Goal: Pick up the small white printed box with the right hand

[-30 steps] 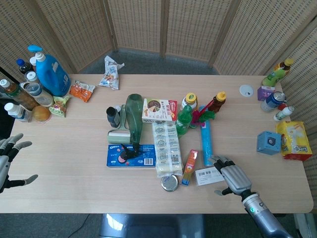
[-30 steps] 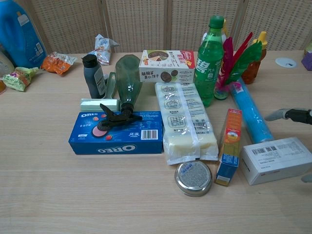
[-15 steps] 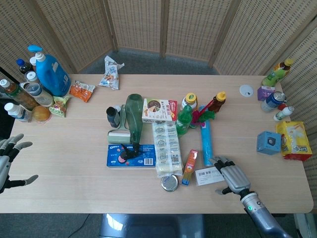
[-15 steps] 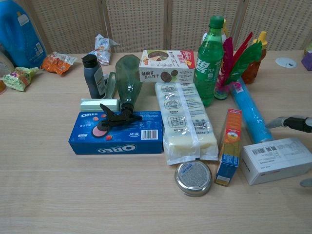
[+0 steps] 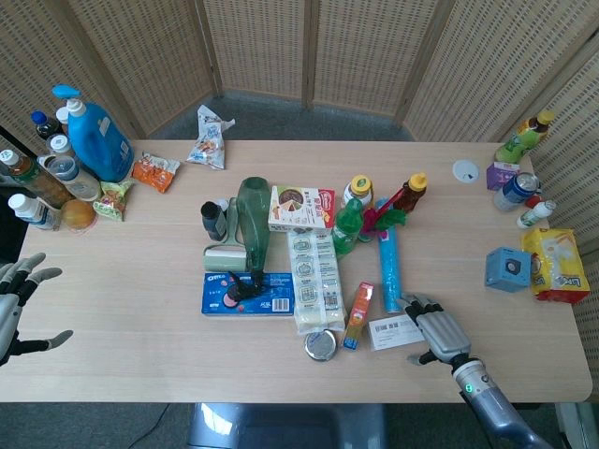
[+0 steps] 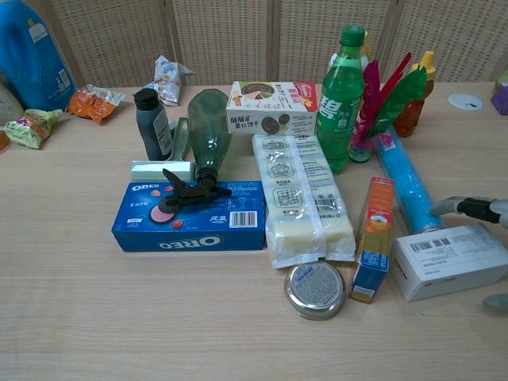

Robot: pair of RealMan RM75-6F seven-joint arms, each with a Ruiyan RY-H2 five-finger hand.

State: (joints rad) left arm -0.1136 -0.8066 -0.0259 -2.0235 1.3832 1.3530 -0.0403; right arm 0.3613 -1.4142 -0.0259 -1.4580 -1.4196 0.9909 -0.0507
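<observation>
The small white printed box (image 5: 394, 331) (image 6: 449, 260) lies flat near the table's front edge, its barcode label facing up. My right hand (image 5: 437, 336) sits just to its right with fingers spread around that end. One fingertip (image 6: 459, 206) shows behind the box in the chest view and another (image 6: 498, 301) in front of it, neither clearly pressing the box. My left hand (image 5: 13, 304) hovers open off the table's left edge, holding nothing.
An orange carton (image 5: 358, 315) and a round tin (image 5: 320, 344) lie just left of the box. A blue tube (image 5: 388, 268) runs behind it. A long white packet (image 5: 314, 280), Oreo box (image 5: 249, 293) and green bottle (image 5: 347, 224) crowd the middle. A blue cube box (image 5: 506, 269) stands at right.
My right hand has lowered toward the table top beside the box; its upper fingertip sits lower in the chest view. The box has not moved.
</observation>
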